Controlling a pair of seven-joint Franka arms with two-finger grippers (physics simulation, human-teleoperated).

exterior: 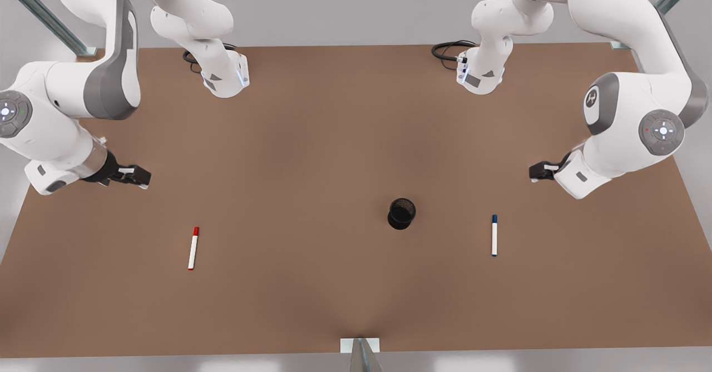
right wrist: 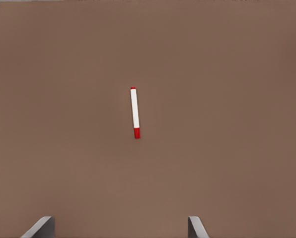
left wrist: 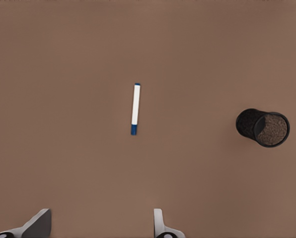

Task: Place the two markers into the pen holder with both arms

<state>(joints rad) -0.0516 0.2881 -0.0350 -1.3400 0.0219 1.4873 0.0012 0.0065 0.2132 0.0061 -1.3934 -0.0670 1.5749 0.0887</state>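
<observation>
The red-capped marker (exterior: 193,248) (right wrist: 135,112) lies flat on the brown table toward the front view's left. My right gripper (exterior: 139,176) (right wrist: 118,230) hovers open behind it, holding nothing. The blue-capped marker (exterior: 494,235) (left wrist: 135,108) lies flat toward the front view's right. Behind that one my left gripper (exterior: 538,170) (left wrist: 99,230) hangs open and empty. Between the two markers, nearer the blue one, the black mesh pen holder (exterior: 401,213) (left wrist: 263,127) stands upright with nothing in it.
The brown table (exterior: 311,138) spans the whole scene. The two arm bases (exterior: 225,77) (exterior: 481,74) with black cables stand at its far edge. A small metal bracket (exterior: 360,345) sits at the middle of the near edge.
</observation>
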